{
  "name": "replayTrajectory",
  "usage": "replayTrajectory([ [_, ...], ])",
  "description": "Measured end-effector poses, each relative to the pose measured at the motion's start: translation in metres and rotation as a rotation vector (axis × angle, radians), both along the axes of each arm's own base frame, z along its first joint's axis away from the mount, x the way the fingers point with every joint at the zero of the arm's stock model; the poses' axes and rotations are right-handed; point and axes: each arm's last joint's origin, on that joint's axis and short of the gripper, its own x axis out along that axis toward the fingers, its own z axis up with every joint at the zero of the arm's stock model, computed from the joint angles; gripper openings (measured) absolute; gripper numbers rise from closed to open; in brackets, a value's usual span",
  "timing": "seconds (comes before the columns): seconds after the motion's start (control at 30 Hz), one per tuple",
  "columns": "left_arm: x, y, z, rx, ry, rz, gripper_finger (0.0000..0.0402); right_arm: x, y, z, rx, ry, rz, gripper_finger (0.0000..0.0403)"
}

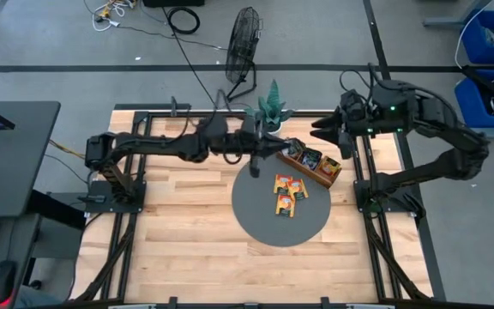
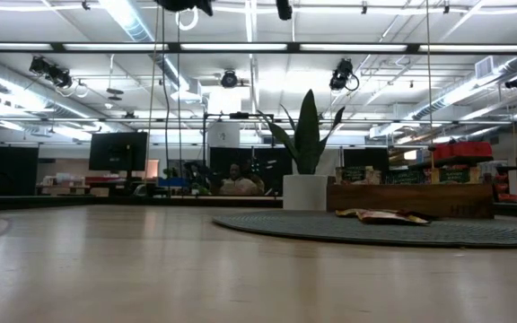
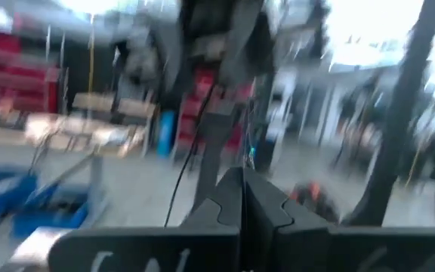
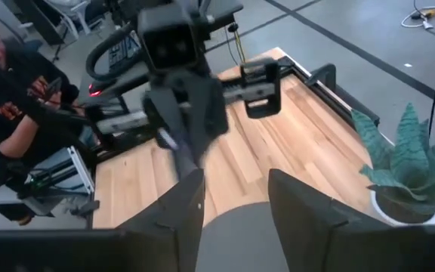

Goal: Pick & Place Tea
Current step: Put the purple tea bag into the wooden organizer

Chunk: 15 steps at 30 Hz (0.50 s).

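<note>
Above the bench's far edge, my left gripper [image 1: 254, 168] hangs closed and empty, nearer the tea [image 1: 287, 193] lying flat on the grey mat [image 1: 256, 215]; my right gripper [image 1: 318, 130], open and empty, waits farther back.

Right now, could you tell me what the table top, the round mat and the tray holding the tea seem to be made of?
Table top: pale wood in jointed strips, like butcher block, smooth with a slight sheen.
Round mat: dark grey and matte; from table height it looks ribbed, perhaps woven fabric or felt.
Tray: brown wood by its colour, with a dull finish.
</note>
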Motion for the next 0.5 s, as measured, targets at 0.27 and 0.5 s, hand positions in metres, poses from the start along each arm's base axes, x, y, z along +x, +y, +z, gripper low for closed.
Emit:
replayTrajectory([
  [0.27, -0.011, 0.005, -0.012, -0.067, -0.155, -0.027, 0.0002, 0.033, -0.005, -0.003, -0.007, -0.040, 0.019, 0.0155],
  [0.5, -0.018, 0.006, -0.015, -0.080, -0.227, -0.032, 0.0002, 0.057, -0.005, -0.006, 0.019, -0.077, 0.135, 0.0156],
])
